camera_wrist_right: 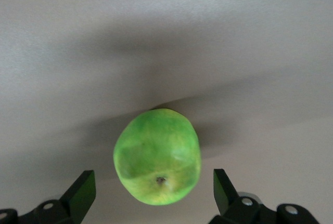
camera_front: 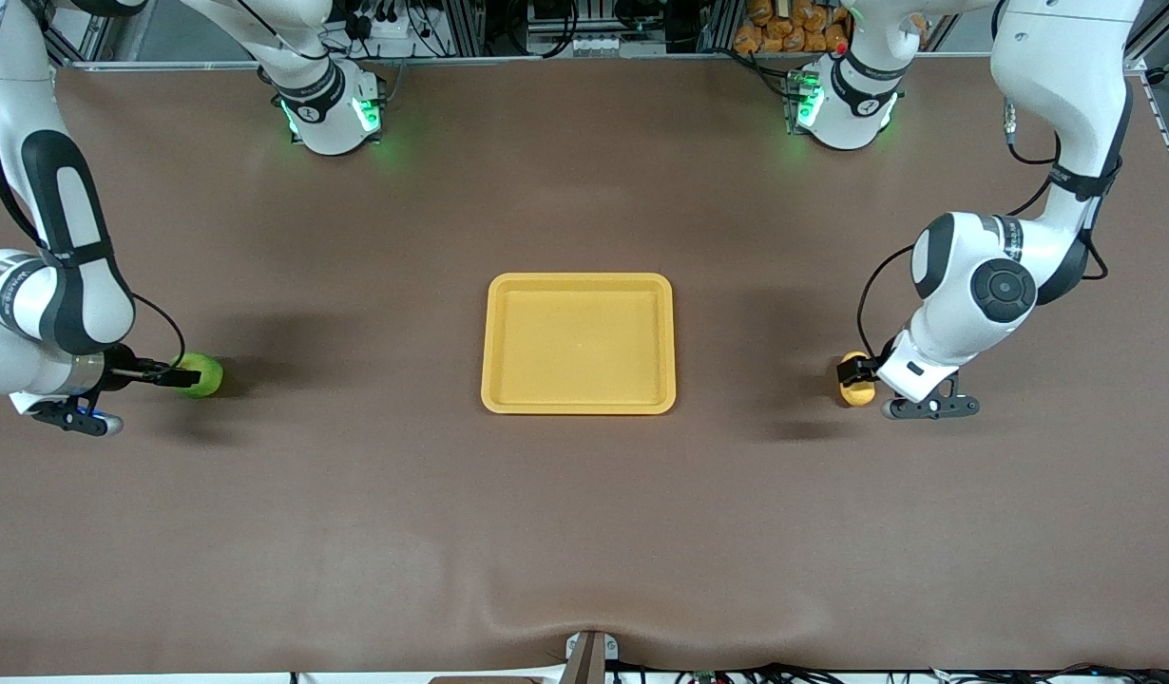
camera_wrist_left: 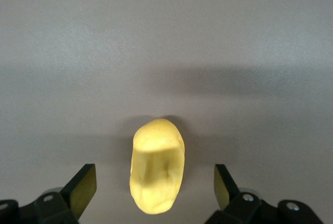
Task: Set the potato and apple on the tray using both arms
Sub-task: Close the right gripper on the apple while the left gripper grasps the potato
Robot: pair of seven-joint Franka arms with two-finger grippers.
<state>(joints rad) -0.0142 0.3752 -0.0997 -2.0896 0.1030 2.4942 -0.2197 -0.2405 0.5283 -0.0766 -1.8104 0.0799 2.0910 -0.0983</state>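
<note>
Clearly the task is only beginning: the tray is lying empty in the middle of the table, with both fruits well apart from it. At the right arm's end, the right gripper is still moving with fingers spread above the apple, not yet around it. At the left arm's end, the left gripper is likewise coming down above the potato unclenched, so grasping, lifting and placing are all remaining.

A high front camera looks down across the brown tabletop toward both arm bases, taking in the whole scene. Each wrist camera sits close above the tabletop, looking out between its own jaws: the left shares the potato with the front view, the right shares the apple.
</note>
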